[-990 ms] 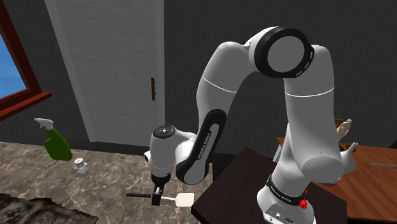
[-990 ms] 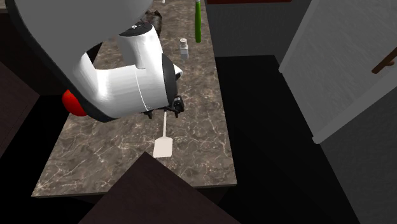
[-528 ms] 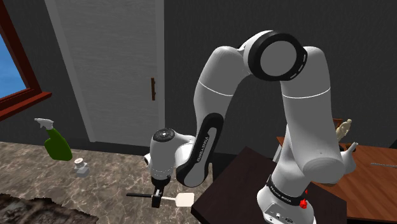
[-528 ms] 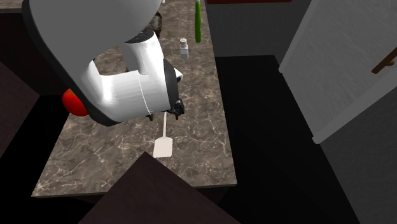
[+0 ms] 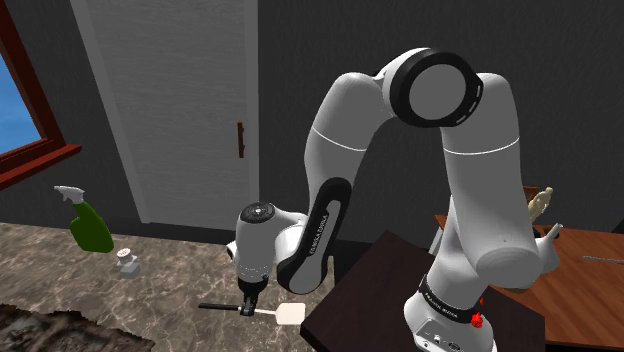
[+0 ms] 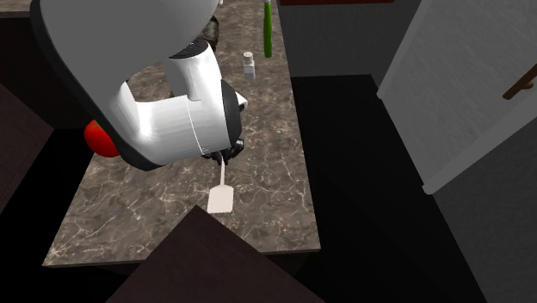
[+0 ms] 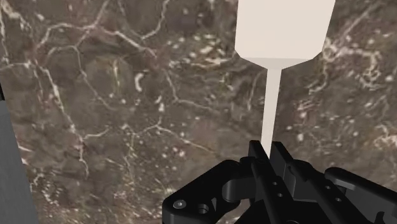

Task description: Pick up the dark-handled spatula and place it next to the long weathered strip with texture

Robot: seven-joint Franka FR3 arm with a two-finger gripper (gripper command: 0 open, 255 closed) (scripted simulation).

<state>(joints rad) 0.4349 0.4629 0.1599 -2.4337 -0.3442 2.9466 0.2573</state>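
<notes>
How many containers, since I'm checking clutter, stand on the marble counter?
2: a green spray bottle at the far end, a small jar beside it; the arm may hide others.

Cream-bladed spatula (image 7: 284,28), dark brown white-veined counter (image 7: 127,95)

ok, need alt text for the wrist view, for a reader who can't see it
The black hand clasps the thin pale shaft of a spatula between its two fingers, with the broad cream blade pointing away from the camera. Beneath lies a dark brown marbled countertop with white veins.
</notes>
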